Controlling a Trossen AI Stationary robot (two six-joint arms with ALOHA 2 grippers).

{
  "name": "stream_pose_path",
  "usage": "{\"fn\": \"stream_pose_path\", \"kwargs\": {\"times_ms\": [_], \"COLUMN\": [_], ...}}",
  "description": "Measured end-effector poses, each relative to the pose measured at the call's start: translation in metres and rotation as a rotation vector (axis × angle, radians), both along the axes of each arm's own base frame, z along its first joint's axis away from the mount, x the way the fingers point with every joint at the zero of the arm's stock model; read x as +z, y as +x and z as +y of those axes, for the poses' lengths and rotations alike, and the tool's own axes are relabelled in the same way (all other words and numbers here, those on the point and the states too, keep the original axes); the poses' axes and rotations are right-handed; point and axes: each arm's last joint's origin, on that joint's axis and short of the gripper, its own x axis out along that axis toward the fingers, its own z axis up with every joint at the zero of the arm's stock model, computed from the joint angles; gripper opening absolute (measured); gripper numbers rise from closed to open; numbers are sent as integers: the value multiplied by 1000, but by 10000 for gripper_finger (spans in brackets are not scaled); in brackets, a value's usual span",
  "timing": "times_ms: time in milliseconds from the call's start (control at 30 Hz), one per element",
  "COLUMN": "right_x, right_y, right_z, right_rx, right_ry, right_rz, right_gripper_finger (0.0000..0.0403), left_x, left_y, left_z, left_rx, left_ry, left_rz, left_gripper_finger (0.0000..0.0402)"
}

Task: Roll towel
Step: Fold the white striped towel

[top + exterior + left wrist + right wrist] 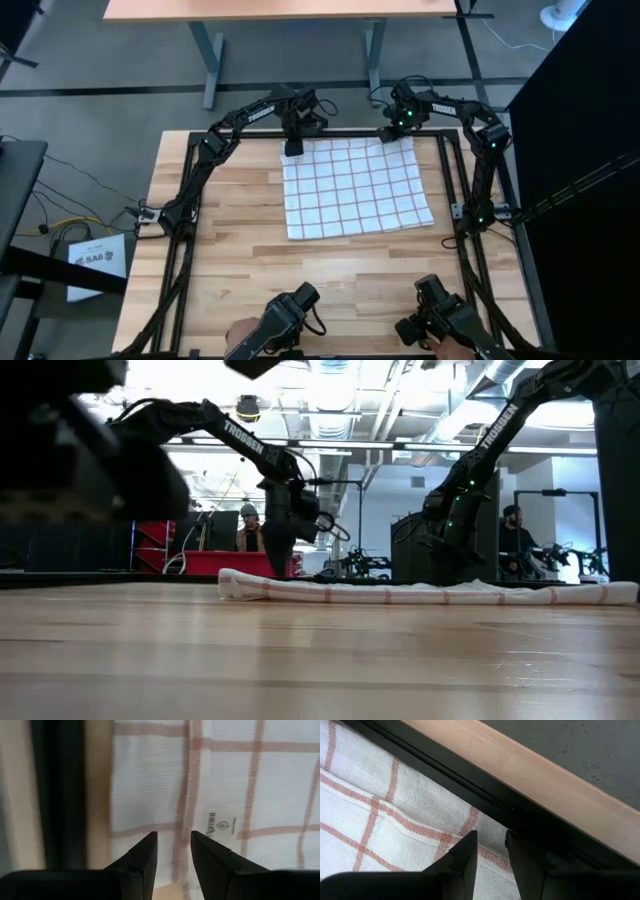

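Start of the roll, grasp stage. Checked towel [356, 187] spread flat on far half of wooden desk [240, 270], far edge almost at the black frame rail [350, 133]; in the low view, lies as a low strip, far edge slightly bunched. Small printed label [218, 824] visible near far-left corner.

Left tool [294, 146] over far-left corner of towel, fingers [143, 856] parted a little, cloth edge showing between them, nothing pinched yet as far as can be judged. Right tool [392, 133] over far-right corner, just beside the rail, fingers [465, 854] likewise a narrow gap apart above the hem, not clamped.

Next, by judgement: lower both onto the far hem, pinch the two corners together, then lift slightly and fold the edge toward the near side evenly to begin the roll. Risks: thin cloth slipping out of a shallow pinch; right tool catching the rail; uneven pull skewing the roll.
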Motion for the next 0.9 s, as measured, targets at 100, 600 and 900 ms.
{"fn": "stream_pose_path", "kwargs": {"times_ms": [100, 600, 900], "right_x": [0, 0, 0], "right_y": [0, 0, -1], "right_z": [0, 0, 0], "right_rx": [7, 29, 34], "right_ry": [-2, -6, -5], "right_rz": [1, 4, 7], "right_gripper_finger": [98, 98, 98], "left_x": [-8, -5, 15], "left_y": [-4, -3, -2], "left_z": [0, -2, -4], "left_rx": [-1, 44, 100], "left_ry": [-34, -58, -21], "left_rz": [-3, 32, 88], "left_gripper_finger": [103, 9, 5]}}
